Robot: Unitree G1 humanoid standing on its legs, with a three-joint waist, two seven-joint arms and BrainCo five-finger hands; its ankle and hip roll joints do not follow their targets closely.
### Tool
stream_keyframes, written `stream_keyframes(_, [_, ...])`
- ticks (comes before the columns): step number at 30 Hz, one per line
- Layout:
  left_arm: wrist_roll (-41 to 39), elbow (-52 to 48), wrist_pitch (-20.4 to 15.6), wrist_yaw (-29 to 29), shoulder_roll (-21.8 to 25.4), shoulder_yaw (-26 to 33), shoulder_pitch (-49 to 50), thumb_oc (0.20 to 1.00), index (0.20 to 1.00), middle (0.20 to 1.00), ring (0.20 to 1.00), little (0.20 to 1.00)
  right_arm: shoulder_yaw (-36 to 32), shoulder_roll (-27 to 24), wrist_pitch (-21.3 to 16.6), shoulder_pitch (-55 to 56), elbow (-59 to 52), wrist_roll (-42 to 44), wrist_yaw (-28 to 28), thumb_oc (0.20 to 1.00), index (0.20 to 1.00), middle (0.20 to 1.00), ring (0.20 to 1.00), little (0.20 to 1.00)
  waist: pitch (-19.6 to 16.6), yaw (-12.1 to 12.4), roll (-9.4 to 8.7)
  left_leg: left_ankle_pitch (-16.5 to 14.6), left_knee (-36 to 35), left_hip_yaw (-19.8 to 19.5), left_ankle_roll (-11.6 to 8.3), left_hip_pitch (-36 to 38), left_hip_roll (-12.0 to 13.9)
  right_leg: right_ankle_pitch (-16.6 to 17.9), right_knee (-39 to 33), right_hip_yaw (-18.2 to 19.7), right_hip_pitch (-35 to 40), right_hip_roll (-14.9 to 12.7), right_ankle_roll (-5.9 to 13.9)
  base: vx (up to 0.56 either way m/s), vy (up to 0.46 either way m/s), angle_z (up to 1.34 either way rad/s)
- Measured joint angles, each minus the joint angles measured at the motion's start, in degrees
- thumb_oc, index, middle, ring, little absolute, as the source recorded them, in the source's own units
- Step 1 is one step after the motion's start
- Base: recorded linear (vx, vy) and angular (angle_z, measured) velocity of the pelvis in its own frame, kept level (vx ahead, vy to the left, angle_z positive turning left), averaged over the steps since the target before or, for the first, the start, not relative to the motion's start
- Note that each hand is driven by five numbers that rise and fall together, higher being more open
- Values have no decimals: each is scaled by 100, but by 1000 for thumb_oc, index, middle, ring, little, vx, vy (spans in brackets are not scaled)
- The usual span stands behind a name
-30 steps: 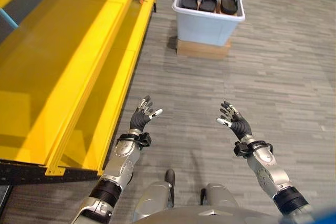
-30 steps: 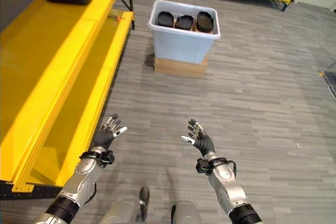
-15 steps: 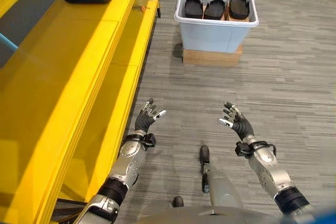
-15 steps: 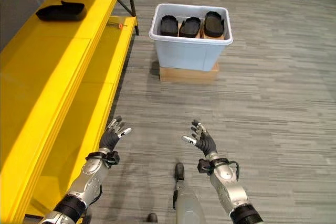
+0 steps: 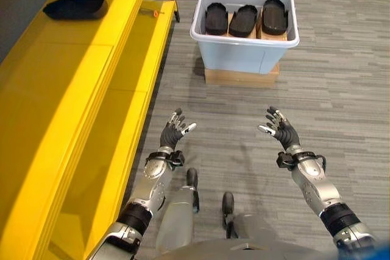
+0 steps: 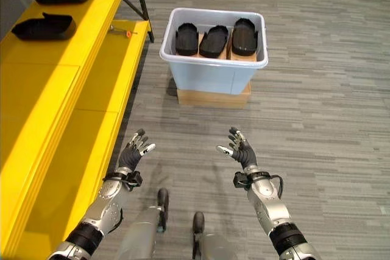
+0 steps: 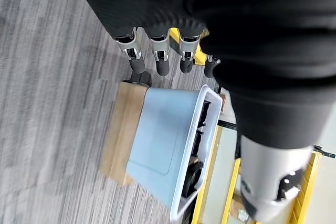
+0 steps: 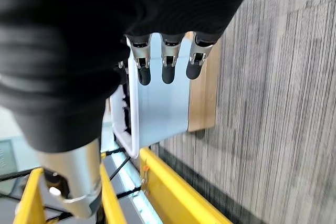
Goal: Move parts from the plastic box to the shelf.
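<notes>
a: what is the plastic box [image 5: 244,53] holding?
b: three black moulded parts [image 5: 242,20] are standing side by side inside; the box is sitting on a flat cardboard base [image 5: 241,77]. more parts are lying on the yellow shelf [image 5: 91,59].
a: hands?
b: left hand [image 5: 172,133] and right hand [image 5: 279,130] are hovering spread, empty, well short of the box.
</notes>
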Motion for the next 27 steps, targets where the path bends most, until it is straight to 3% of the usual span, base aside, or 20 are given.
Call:
stream_keyframes(2, [0, -19, -4, 1, -11, 143, 180, 1000, 1000, 1000, 1000, 1000, 0, -6, 7, 58, -27, -13, 39, 1000, 1000, 1000, 1000, 1000, -24, 99, 79, 260, -728, -109, 114, 719, -12, -324, -41, 345, 576, 26, 254, 491, 148, -71])
stream_keyframes(3, [0, -25, -5, 0, 27, 145, 214, 1000, 1000, 1000, 1000, 1000, -9, 30, 1, 94, -31, -12, 34, 1000, 1000, 1000, 1000, 1000, -33, 89, 36, 594, -715, -68, 344, 819, -52, -452, -24, 443, 712, -41, 314, 290, 101, -53])
stream_keyframes(5, [0, -82, -5, 1, 138, 136, 208, 1000, 1000, 1000, 1000, 1000, 30, 69, -2, 181, -88, -14, 62, 1000, 1000, 1000, 1000, 1000, -109, 129, -160, 703, -528, 129, 699, 857, -254, -702, 229, 511, 605, -301, 616, 242, 79, -32])
stream_keyframes(7, [0, -129, -5, 14, 170, 147, 71, 1000, 1000, 1000, 1000, 1000, 20, 103, 4, 189, -129, -13, 54, 1000, 1000, 1000, 1000, 1000, -143, 81, -284, 356, -315, 208, 925, 805, -516, -721, 367, 431, 641, -535, 677, 297, 123, 1])
stream_keyframes(8, [0, -135, -17, 54, 160, 149, -17, 1000, 1000, 1000, 1000, 1000, 35, 166, 5, 144, -165, -13, 56, 1000, 1000, 1000, 1000, 1000, -178, 123, -293, 300, -194, 303, 1062, 816, -590, -798, 703, 405, 509, -671, 801, 255, 125, -3])
stream_keyframes(9, [0, -145, -28, 95, 171, 150, -101, 1000, 1000, 1000, 1000, 1000, 52, 186, 6, 109, -186, -13, 58, 1000, 1000, 1000, 1000, 1000, -184, 125, -302, 153, -140, 314, 1070, 819, -620, -800, 880, 411, 447, -690, 889, 164, 87, -15])
stream_keyframes(10, [1, -133, -27, 162, 189, 158, -177, 1000, 1000, 1000, 1000, 1000, 136, 248, 18, 15, -253, -13, 55, 1000, 1000, 1000, 1000, 1000, -184, 114, -295, 126, -113, 307, 1102, 849, -596, -1015, 2366, 378, -280, -712, 1317, 78, 61, -1])
stream_keyframes(11, [2, -133, -28, 179, 208, 141, -174, 1000, 1000, 1000, 1000, 1000, 136, 290, 14, 31, -308, -13, 54, 1000, 1000, 1000, 1000, 1000, -195, 118, -313, 124, -126, 305, 1100, 898, -616, -1058, 2984, 372, -556, -733, 1418, 148, 106, 6])
stream_keyframes(13, [3, -160, -42, 255, 250, 111, -270, 1000, 1000, 1000, 1000, 1000, 221, 390, 17, -55, -302, -13, 49, 1000, 1000, 1000, 1000, 1000, -217, 57, -372, -181, 18, 277, 1240, 979, -652, -609, 4304, 439, -1259, -723, 1592, 215, 132, 4])
stream_keyframes(14, [5, -152, -40, 260, 297, 79, -263, 1000, 1000, 1000, 1000, 1000, 255, 435, 17, -100, -317, -20, 75, 1000, 1000, 1000, 1000, 1000, -210, 70, -387, -344, 34, 329, 1356, 1085, -667, -463, 5327, 301, -1817, -922, 1582, 217, 85, -15])
stream_keyframes(15, [2, -145, -25, 265, 292, 73, -228, 1000, 1000, 1000, 1000, 1000, 251, 428, 18, -69, -341, -20, 77, 1000, 1000, 1000, 1000, 1000, -185, 60, -307, -326, 7, 345, 1379, 1247, -675, -744, 5336, 92, -2079, -1057, 1343, 229, 43, -16])
stream_keyframes(17, [-1, -132, -28, 275, 294, 105, -250, 1000, 1000, 1000, 1000, 1000, 250, 419, 21, -77, -385, -19, 67, 1000, 1000, 1000, 1000, 1000, -116, 5, -195, -464, -8, 346, 1399, 1385, -665, -853, 4791, 21, -2434, -1113, 1195, 317, -52, -6])
stream_keyframes(19, [-2, -85, -29, 269, 272, 97, -311, 1000, 1000, 1000, 1000, 1000, 250, 414, 20, -134, -378, -19, 30, 1000, 1000, 1000, 1000, 1000, -5, -100, -55, -503, -50, 355, 1301, 1536, -647, -757, 3077, -251, -2624, -1211, 1123, 329, -120, 5])
stream_keyframes(21, [-3, 20, -30, 267, 207, 103, -383, 1000, 1000, 1000, 1000, 1000, 256, 375, 28, -119, -350, -19, -15, 1000, 1000, 1000, 1000, 1000, -6, -222, -42, -536, -43, 278, 1264, 1618, -706, -96, 1709, -234, -2653, -1307, 1152, 296, -177, 35])
stream_keyframes(22, [-2, 67, -29, 263, 174, 100, -396, 1000, 1000, 1000, 1000, 1000, 252, 356, 30, -109, -349, -21, -39, 1000, 1000, 1000, 1000, 1000, 8, -273, -44, -576, -50, 202, 1197, 1697, -702, 123, 1561, -190, -2687, -1351, 1140, 293, -192, 47])
stream_keyframes(23, [-2, 193, -37, 267, 144, 105, -391, 1000, 1000, 1000, 1000, 1000, 215, 346, 30, -120, -349, -74, -86, 1000, 1000, 1000, 1000, 1000, 2, -281, -85, -730, -56, 116, 1048, 1846, -687, 628, 694, -7, -2466, -1421, 1214, 273, -226, 35])
stream_keyframes(24, [-3, 221, -36, 269, 133, 105, -384, 1000, 1000, 1000, 1000, 1000, 145, 346, 29, -137, -350, -135, -94, 1000, 1000, 1000, 1000, 1000, 12, -278, -104, -799, -58, 70, 988, 1922, -685, 881, 357, -17, -2347, -1563, 1195, 276, -233, 31])
stream_keyframes(27, [-2, 210, -34, 261, 117, 103, -300, 1000, 1000, 1000, 1000, 1000, 111, 355, 35, -44, -309, -179, -123, 1000, 1000, 1000, 1000, 1000, 17, -339, -203, -1037, -52, -139, 701, 2216, -633, 1081, 211, -4, -1891, -1764, 1251, 299, -247, 30])
